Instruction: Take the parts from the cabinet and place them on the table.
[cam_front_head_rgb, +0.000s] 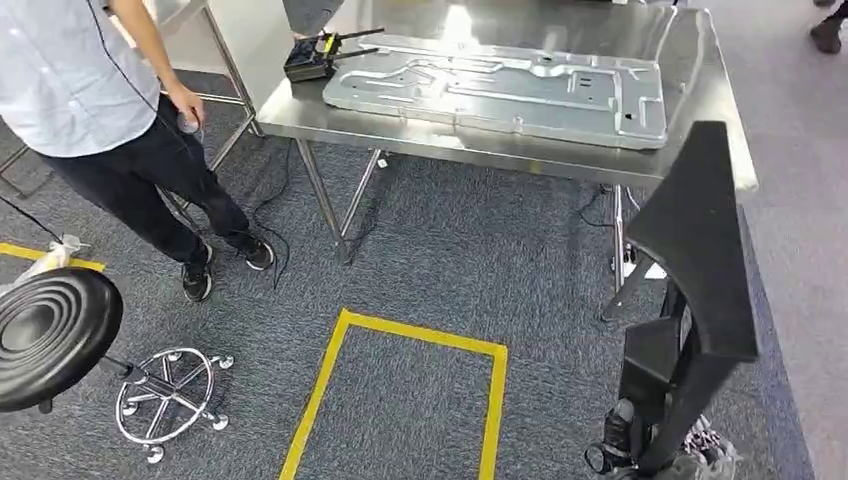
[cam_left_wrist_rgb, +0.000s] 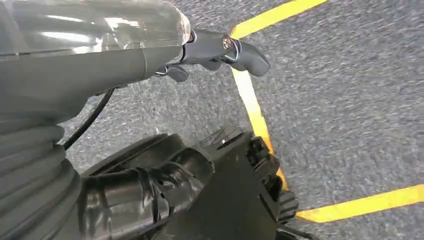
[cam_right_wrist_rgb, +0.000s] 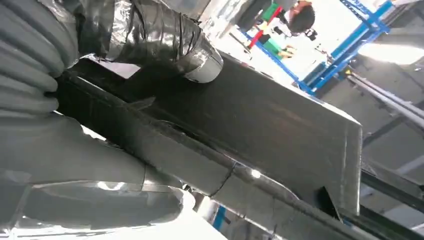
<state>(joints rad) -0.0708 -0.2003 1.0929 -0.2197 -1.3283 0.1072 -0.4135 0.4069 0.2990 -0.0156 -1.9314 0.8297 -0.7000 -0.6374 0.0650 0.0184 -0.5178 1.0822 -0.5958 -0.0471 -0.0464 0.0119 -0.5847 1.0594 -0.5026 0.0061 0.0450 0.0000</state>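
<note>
- Gripping a long black part (cam_front_head_rgb: 700, 250) in my right hand (cam_right_wrist_rgb: 150, 35), I hold it upright at the right side of the head view; its broad upper end overlaps the near right corner of the steel table (cam_front_head_rgb: 700, 60).
- In the right wrist view my thumb and fingers wrap the black part's flat face close to the wrist.
- My left hand (cam_left_wrist_rgb: 220, 50) hangs over the grey carpet (cam_front_head_rgb: 450, 240), fingers loosely apart and grasping nothing, near yellow floor tape (cam_front_head_rgb: 420, 335).
- A large grey metal panel (cam_front_head_rgb: 500, 90) lies flat across the table's middle; a black radio (cam_front_head_rgb: 310, 60) sits at its upper left end.
- A person (cam_front_head_rgb: 100, 110) stands upper left, a black stool (cam_front_head_rgb: 50, 330) lower left, with open carpet between them and the table's near edge.
</note>
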